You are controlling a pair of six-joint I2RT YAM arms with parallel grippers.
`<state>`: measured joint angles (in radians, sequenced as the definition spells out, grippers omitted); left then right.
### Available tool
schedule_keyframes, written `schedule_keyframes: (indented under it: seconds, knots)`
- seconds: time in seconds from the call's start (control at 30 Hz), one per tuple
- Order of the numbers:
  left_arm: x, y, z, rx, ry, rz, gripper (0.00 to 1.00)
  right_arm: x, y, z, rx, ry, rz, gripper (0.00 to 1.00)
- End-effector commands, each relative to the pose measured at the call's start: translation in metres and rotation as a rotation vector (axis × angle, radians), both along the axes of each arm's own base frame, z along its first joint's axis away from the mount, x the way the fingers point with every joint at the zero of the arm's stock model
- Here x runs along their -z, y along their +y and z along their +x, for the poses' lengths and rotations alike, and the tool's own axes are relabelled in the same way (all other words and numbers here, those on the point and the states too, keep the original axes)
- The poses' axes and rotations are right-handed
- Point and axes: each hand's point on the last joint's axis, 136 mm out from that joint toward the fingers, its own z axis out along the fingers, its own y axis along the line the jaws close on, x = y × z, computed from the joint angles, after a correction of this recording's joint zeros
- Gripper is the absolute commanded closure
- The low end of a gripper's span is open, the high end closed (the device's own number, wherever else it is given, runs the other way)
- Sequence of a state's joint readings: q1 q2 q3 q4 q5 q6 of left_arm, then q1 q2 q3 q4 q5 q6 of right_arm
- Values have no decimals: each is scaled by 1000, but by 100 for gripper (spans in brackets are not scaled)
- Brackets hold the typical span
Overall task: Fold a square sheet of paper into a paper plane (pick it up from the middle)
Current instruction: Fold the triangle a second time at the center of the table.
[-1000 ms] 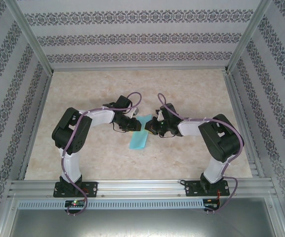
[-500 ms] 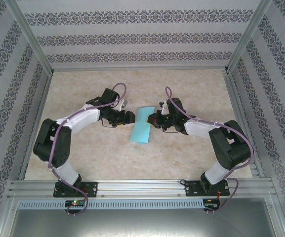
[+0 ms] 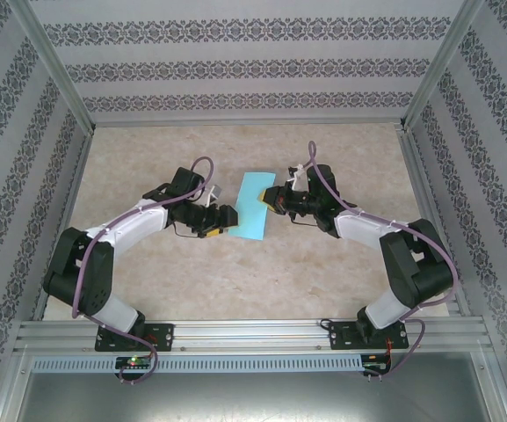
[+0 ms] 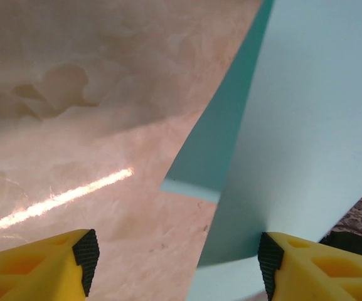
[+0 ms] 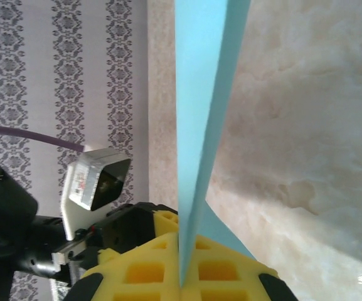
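Moved since a second ago: both my arms, now stretched further from their bases, with the work carried toward the far half of the table (image 3: 341,149).

Item 1, left claw (image 3: 224,220): jaws have gone from part-closed to wide apart. It grips nothing and sits just beside the sheet's near left edge.

Item 2, sheet of paper (image 3: 255,204): light turquoise, folded to a narrow strip. It has travelled up the table with the arms and sits between my two claws, raised on edge rather than flat in the right wrist view.

Item 3, right claw (image 3: 276,200): clamped tight on the sheet's right edge, as before.

Reading: the sheet now depends on the right claw alone. My left claw looks free to re-grip or press a crease, so I judge the folding to be at an early stage, with no dart shape yet.

Not made out: whether my left claw's right-hand finger (image 4: 306,266) touches the paper or only stands beside it; how many layers the fold has; whether the sheet's lower edge rests on the table; the right fingertips, which the paper covers.
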<state>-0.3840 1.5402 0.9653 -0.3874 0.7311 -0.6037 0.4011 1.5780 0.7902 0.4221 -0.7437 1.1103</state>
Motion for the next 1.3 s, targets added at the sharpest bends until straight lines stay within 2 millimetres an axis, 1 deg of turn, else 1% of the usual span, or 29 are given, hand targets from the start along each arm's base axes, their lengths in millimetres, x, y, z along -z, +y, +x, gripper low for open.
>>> schedule_keyframes:
  seconds: [0.0, 0.13, 0.23, 0.33, 0.4, 0.5, 0.53, 0.6, 0.7, 0.73, 0.83, 1.03, 1.27]
  knots:
    - [-28, -10, 3, -1, -45, -110, 37, -35, 3, 5, -11, -72, 65, 98]
    - [-42, -11, 2, 0, -66, -137, 54, -36, 2, 5, -7, -75, 67, 98]
    - [-47, -12, 1, 10, -73, -150, 61, -37, 3, 5, -7, -72, 75, 98]
    - [-45, -11, 0, 13, -72, -132, 69, -35, 3, 5, -6, -70, 74, 98]
    - [-44, -8, -1, 13, -74, -112, 72, -32, 1, 5, -3, -66, 67, 98]
    - [-43, -5, -4, 18, -78, -83, 78, -26, 2, 5, -5, -55, 63, 97]
    - [-41, -4, -4, 19, -73, -79, 82, -23, 2, 5, -6, -51, 65, 98]
    - [-39, -4, -5, 22, -66, -75, 87, -21, 2, 5, -4, -47, 70, 97]
    - [-36, -4, -6, 25, -54, -72, 91, -14, 4, 4, -10, -39, 64, 97]
    - [-35, -3, -5, 23, -53, -68, 95, -11, 5, 4, -11, -33, 59, 97]
    - [-32, -3, -7, 25, -39, -59, 97, 1, 7, 3, -14, -18, 49, 96]
    - [-15, -9, -6, 44, -2, -45, 97, 31, 9, 1, -19, 26, 31, 96]
    - [2, -23, -3, 80, 38, -31, 98, 61, 7, -1, -37, 67, -18, 91]
